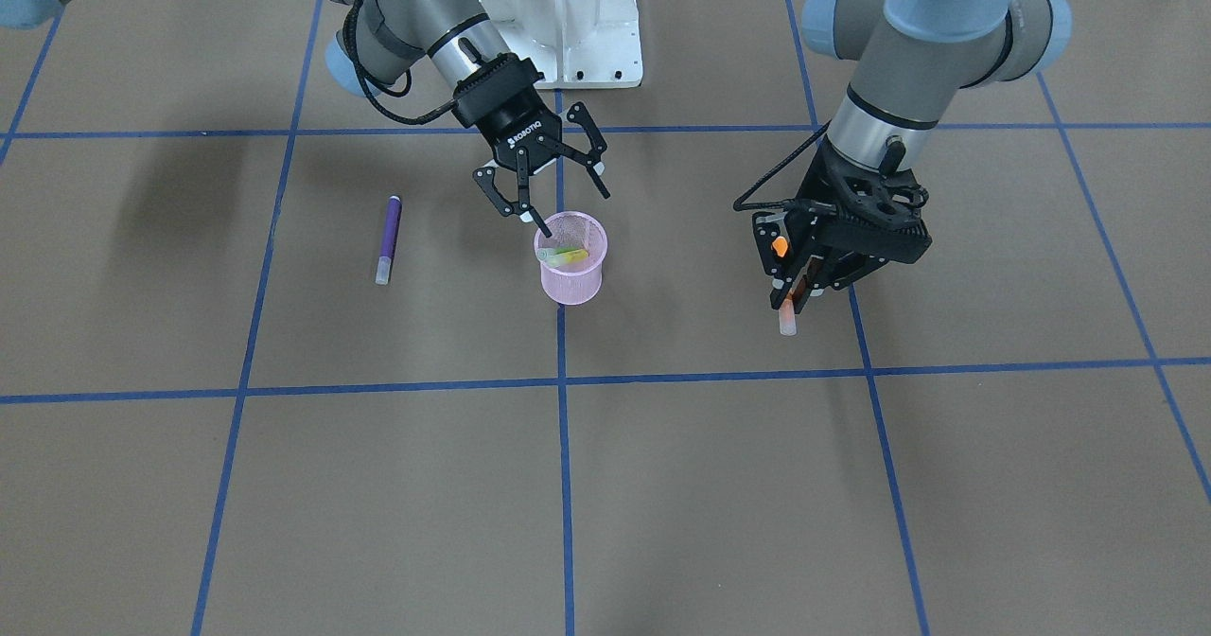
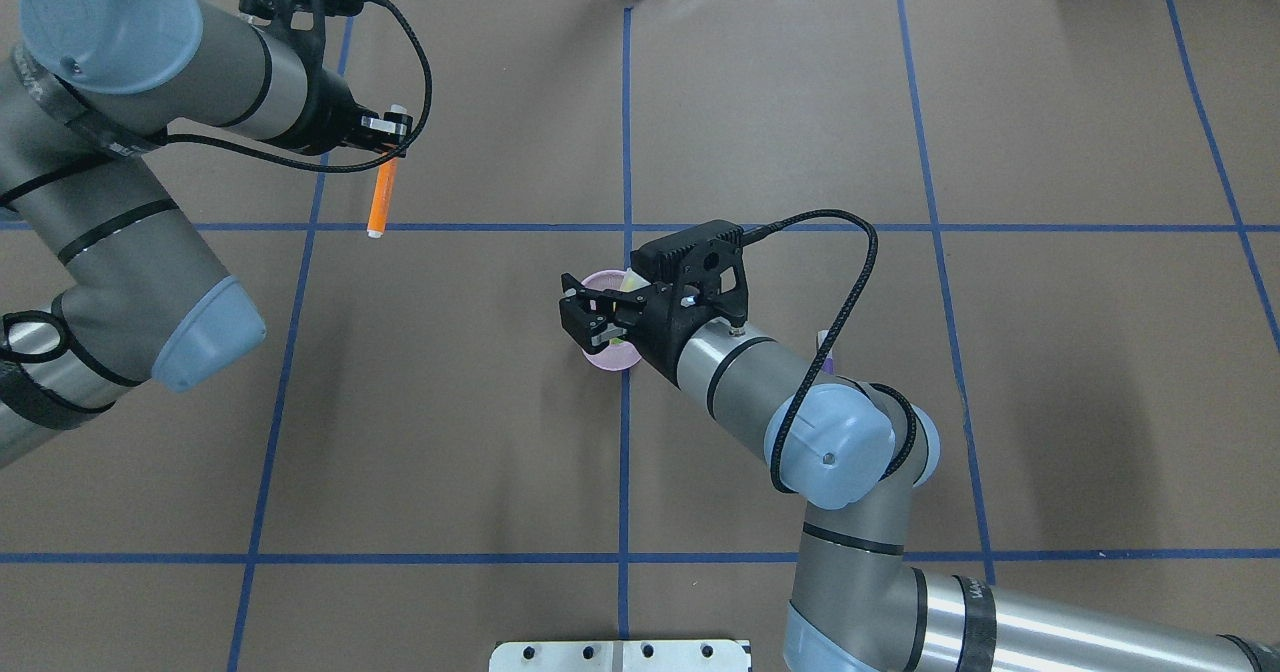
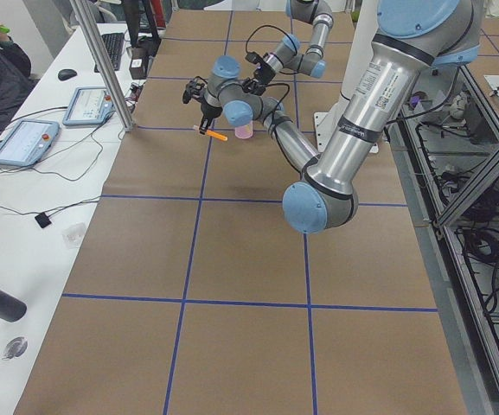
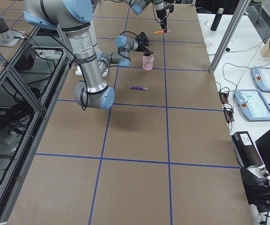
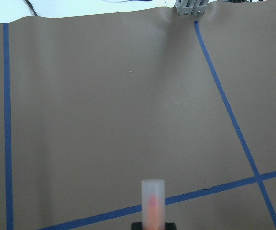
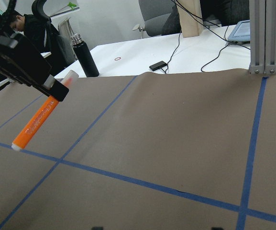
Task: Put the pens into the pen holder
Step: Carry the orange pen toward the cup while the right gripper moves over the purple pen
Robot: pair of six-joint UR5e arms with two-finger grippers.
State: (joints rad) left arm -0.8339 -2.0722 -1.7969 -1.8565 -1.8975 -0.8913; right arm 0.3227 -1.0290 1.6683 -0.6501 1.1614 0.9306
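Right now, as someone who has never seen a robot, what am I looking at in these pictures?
Two robot arms work at a table covered in brown paper with blue tape lines. Four pictures come from fixed cameras: front, overhead and each end; two come from wrist cameras. The left arm holds an orange pen in shut jaws. The right arm has its jaws open over a pink mesh pen holder with a green pen inside. A purple pen lies on the paper.

green pen (image 1: 570,255) in pink holder (image 1: 572,286), purple pen (image 1: 388,238) flat, orange pen (image 2: 381,202) held
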